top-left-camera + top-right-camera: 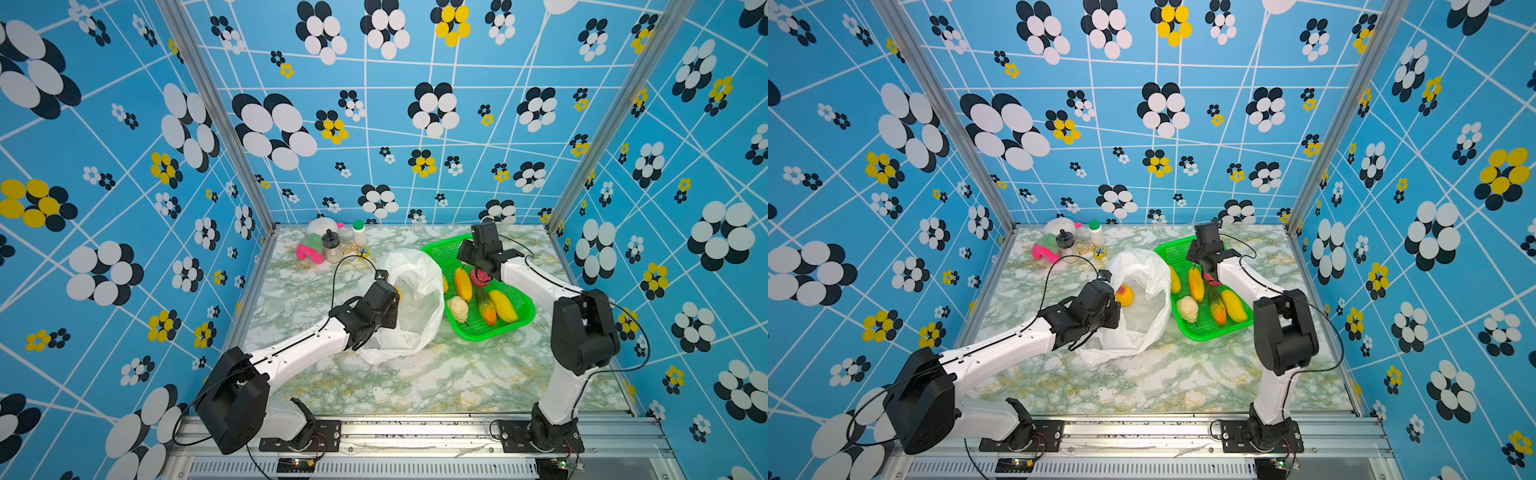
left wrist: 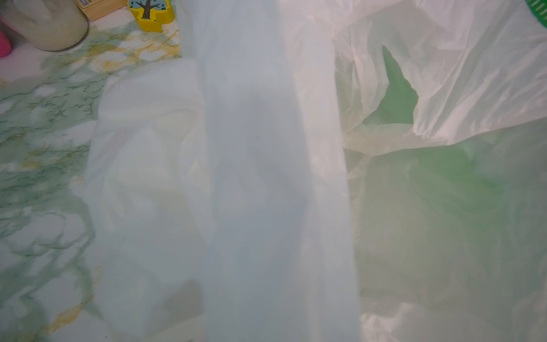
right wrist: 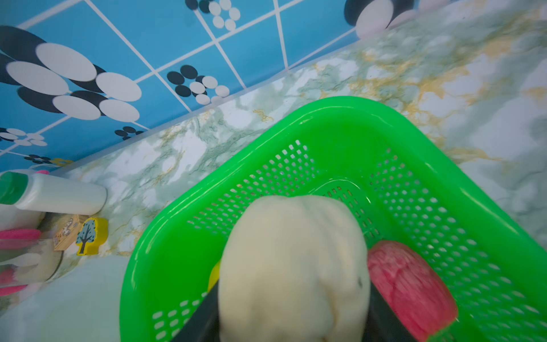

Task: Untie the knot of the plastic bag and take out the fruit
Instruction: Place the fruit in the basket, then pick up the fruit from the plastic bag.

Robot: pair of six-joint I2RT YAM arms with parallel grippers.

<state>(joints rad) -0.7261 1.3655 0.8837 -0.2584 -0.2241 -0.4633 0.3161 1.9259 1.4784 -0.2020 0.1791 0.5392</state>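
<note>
Over basket (image 1: 503,328): fruit (image 3: 293,266) in right jaws; plastic bag (image 1: 419,291) touching rim.

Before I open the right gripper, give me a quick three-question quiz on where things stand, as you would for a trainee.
1. True or false: the plastic bag is empty.
2. What sits between the fingers of the right gripper? A) a banana B) a cream lumpy fruit C) a white bottle
3. Fill in: the right gripper hangs over the ____.

Key
1. False: a yellow-orange fruit lies inside the open bag.
2. B
3. green basket
</note>
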